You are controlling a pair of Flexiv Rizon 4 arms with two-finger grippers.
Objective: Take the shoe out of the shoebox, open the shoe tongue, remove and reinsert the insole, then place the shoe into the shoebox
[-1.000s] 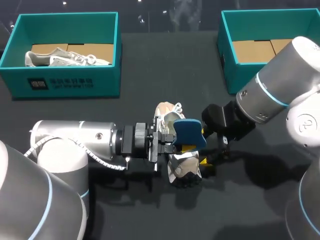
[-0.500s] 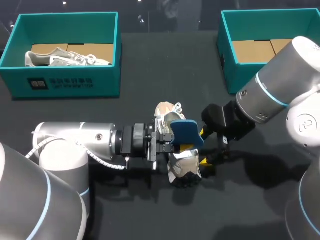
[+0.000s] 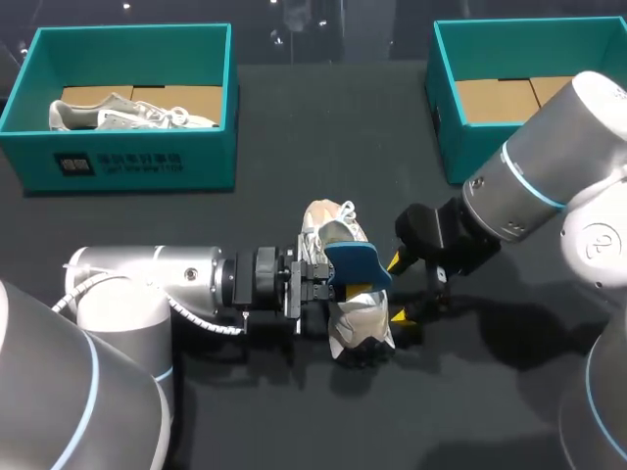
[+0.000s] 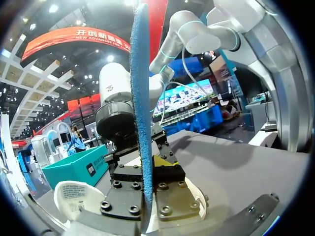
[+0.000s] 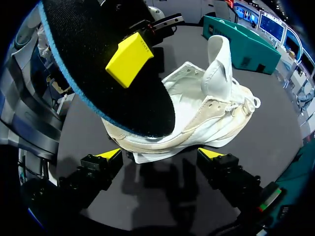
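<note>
A white and beige shoe (image 3: 345, 223) lies on the dark table, toe toward the boxes, its tongue (image 5: 220, 64) standing up. My left gripper (image 3: 338, 281) is shut on a blue insole (image 3: 355, 264) just above the shoe's heel opening. In the left wrist view the insole (image 4: 140, 98) stands edge-on between the shut fingers (image 4: 167, 173). From the right wrist its black underside (image 5: 98, 83) and one yellow fingertip (image 5: 129, 59) show. My right gripper (image 3: 399, 290) is open at the shoe's right side, tips apart (image 5: 161, 155) before the shoe (image 5: 197, 115), touching nothing.
A teal shoebox (image 3: 132, 35) at the back left holds another pale shoe (image 3: 127, 113). A second teal shoebox (image 3: 446, 117) at the back right shows only its cardboard floor. Both arms crowd the table's middle.
My left gripper has drawn back slightly to the left with the insole, which now sits lower over the shoe. The right arm has not moved.
</note>
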